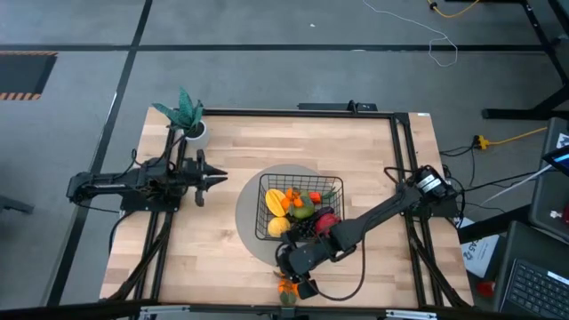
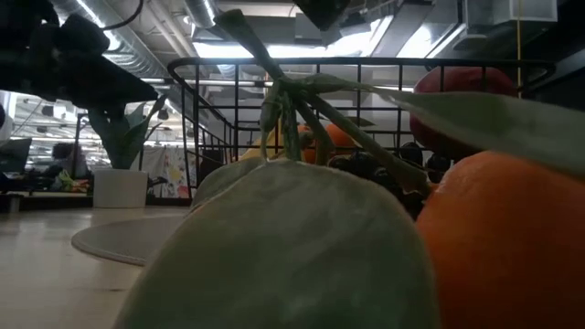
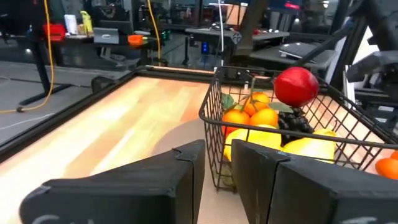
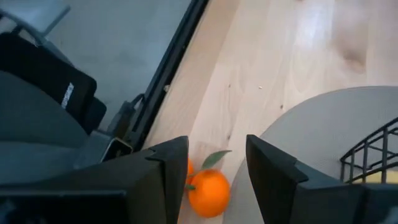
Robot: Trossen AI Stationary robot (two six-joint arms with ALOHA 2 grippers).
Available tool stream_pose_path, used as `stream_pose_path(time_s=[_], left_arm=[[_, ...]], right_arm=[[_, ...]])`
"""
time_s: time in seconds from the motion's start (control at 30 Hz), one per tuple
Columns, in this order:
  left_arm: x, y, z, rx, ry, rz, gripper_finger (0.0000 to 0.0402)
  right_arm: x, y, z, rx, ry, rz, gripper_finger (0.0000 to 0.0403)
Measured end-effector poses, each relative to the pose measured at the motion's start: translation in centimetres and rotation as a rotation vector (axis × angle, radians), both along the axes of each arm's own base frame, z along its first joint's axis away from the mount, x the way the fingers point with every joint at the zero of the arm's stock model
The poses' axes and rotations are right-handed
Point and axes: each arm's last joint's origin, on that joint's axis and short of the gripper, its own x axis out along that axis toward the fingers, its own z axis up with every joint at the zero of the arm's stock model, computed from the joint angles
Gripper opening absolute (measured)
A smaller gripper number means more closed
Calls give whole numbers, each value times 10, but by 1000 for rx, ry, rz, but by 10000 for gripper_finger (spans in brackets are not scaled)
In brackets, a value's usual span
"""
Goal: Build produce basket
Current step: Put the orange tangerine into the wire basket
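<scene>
Right wrist view: fingers [image 4: 216, 163] partly open above a leafed tangerine [image 4: 208, 191] on the worktop [image 4: 280, 56] just outside the basket [image 4: 370, 155]; likely light, hard, smooth plastic, best pinched across the round body, not the floppy leaf; left fingers [image 3: 217, 165] narrowly parted, empty.

Tabletop [image 1: 222, 249] of pale, smooth wood with visible grain; basket [image 1: 267, 200] of thin black wire mesh; round mat [image 1: 253, 240] matt grey; tangerine [image 4: 208, 193] smooth plastic, slightly glossy; apple [image 3: 296, 86] glossy red.
</scene>
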Motion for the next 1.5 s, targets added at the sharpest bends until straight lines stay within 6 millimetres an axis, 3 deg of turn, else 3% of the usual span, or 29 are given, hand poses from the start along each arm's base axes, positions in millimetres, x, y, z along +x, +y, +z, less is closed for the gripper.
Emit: stream_pose_path(time_s=[0.5,0.93,1.1,1.27,1.5], left_arm=[[0,0,0,10,3,5,69],[0,0,0,3,3,5,69],[0,0,0,3,3,5,69],[0,0,0,3,4,5,69],[0,0,0,3,4,5,69]], right_arm=[[-10,41,-31,-36,-7,3,151],[-6,46,-70,-85,54,-83,151],[-6,46,-71,-44,75,-132,117],[-7,52,-63,-55,79,-108,18],[-8,65,-37,-138,47,-56,2]])
